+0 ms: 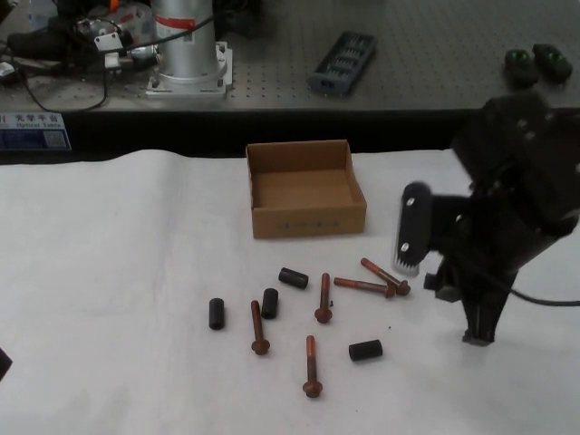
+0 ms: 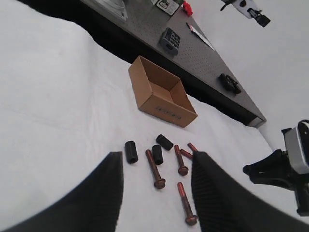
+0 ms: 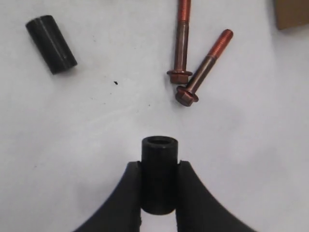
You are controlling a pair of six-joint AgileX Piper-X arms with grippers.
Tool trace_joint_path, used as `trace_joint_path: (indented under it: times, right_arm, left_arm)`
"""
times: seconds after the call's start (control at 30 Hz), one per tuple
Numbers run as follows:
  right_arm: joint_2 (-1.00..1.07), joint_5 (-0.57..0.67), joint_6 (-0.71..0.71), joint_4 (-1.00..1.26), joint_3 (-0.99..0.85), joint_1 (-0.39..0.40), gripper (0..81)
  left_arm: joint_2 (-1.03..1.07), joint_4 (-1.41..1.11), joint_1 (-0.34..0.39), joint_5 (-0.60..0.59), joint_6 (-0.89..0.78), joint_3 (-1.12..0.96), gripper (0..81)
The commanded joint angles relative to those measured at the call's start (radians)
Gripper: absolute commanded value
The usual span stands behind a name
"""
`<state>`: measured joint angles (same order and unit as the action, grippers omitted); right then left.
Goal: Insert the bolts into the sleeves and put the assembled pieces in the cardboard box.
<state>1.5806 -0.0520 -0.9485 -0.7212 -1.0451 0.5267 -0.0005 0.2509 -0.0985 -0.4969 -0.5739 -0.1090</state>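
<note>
The step in hand looks like the first pairing: one sleeve is gripped and no bolt is in it yet.

Nearest, the left jaws stand wide apart and hold nothing. They hang over the white-covered tabletop [image 1: 109, 272], facing the scattered parts.

The right jaws are closed on a black held sleeve [image 3: 159, 169], pinched at its sides with its open bore pointing out past the fingertips [image 3: 128, 193]. It is clear of the cloth.

Just beyond it lie the first bolt [image 3: 205, 67] and a second bolt [image 3: 179, 43], their heads just beside each other. A loose sleeve [image 3: 50, 43] lies off to one side. Farther across the cloth, three more bolts [image 1: 260, 328] and three other sleeves [image 1: 269, 303] lie flat and apart.

Beyond them all stands the cardboard box [image 1: 306, 217], open-topped and empty.

As I judge it, the next move belongs to the left jaws. They should take a bolt near its head, leaving the shank free. The two arms then need to bring shank and bore onto one line, so the held sleeve probably has to be turned toward the other arm first.
</note>
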Motion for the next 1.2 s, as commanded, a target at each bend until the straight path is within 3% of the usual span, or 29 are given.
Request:
trace_joint_path:
  times: [0.0, 0.3, 0.77, 0.97, 1.17]
  right_arm:
    - [-0.087, 0.052, 0.125, -0.064, -0.004, 0.003, 2.9]
    - [-0.270, 0.142, 0.347, -0.135, -0.002, 0.003, 2.9]
    - [-0.392, 0.168, 0.372, -0.289, -0.002, 0.003, 2.9]
    - [-0.428, 0.168, 0.372, -0.336, -0.002, 0.003, 2.9]
    - [-0.454, 0.168, 0.385, -0.341, -0.002, 0.003, 2.9]
  left_arm:
    - [0.050, 0.109, 0.022, -0.017, 0.065, -0.092, 33.0]
    - [0.441, 0.120, 0.121, -0.075, 0.170, -0.287, 33.0]
    - [1.120, 0.114, 0.492, 0.137, 0.274, -0.615, 33.0]
    - [1.324, 0.096, 0.564, 0.208, 0.262, -0.693, 33.0]
    - [1.462, 0.060, 0.572, 0.218, 0.214, -0.742, 33.0]
